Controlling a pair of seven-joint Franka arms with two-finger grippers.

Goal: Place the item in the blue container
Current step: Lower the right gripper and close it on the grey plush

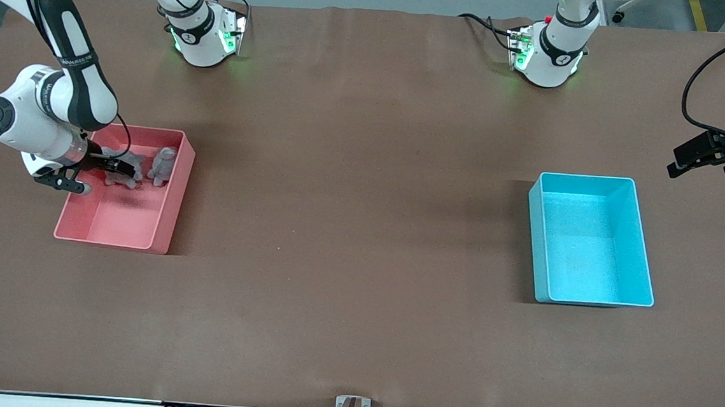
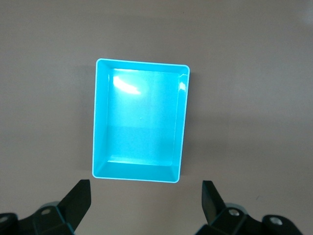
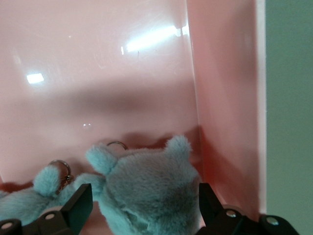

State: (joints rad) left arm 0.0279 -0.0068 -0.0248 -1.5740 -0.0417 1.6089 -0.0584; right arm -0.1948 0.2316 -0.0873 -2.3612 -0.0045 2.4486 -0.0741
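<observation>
Blue container [image 1: 591, 240] sits on bench [image 1: 358, 261] toward left arm's end, nothing in it. Left gripper [image 2: 145, 196] waits over bench just beside it, jaws wide. Right gripper [image 3: 145, 198] is down in pink bin [image 1: 164, 215], jaws wide astride a grey plush toy [image 3: 146, 196], w/ a second plush [image 1: 163, 165] beside.

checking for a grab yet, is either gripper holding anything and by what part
Nothing is held. The right gripper is open in the pink bin, straddling a grey plush toy. The left gripper waits open above the blue container.
</observation>
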